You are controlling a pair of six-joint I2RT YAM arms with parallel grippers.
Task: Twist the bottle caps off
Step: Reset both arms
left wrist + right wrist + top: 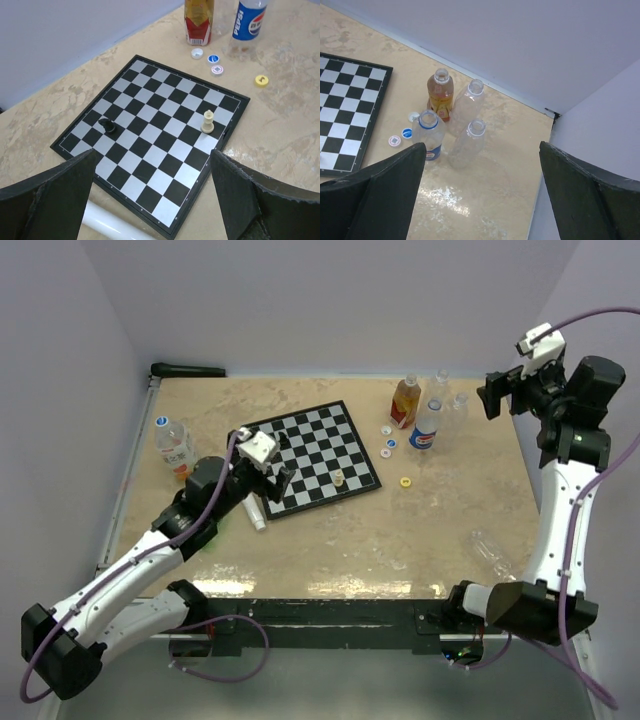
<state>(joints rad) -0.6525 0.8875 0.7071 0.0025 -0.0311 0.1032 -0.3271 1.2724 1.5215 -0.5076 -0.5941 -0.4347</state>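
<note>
Four loose bottle caps lie right of the chessboard: white (386, 429), blue (391, 443), pink-marked (386, 452) and yellow (406, 482). Behind them stands a group of bottles with open necks, among them a Pepsi bottle (429, 132) and an orange-labelled bottle (440, 92). At the far left a bottle (174, 448) stands with a blue cap (162, 422) on it. My left gripper (152, 152) hangs open over the board's left edge, holding nothing. My right gripper (482, 145) is open and empty, raised above the bottle group near the right wall.
The chessboard (312, 455) carries a black piece (107, 125) and a cream piece (208, 122). A white tube (256, 512) lies at the board's near-left corner. A clear bottle (491, 551) lies on its side near the right arm. Walls close in the back and both sides.
</note>
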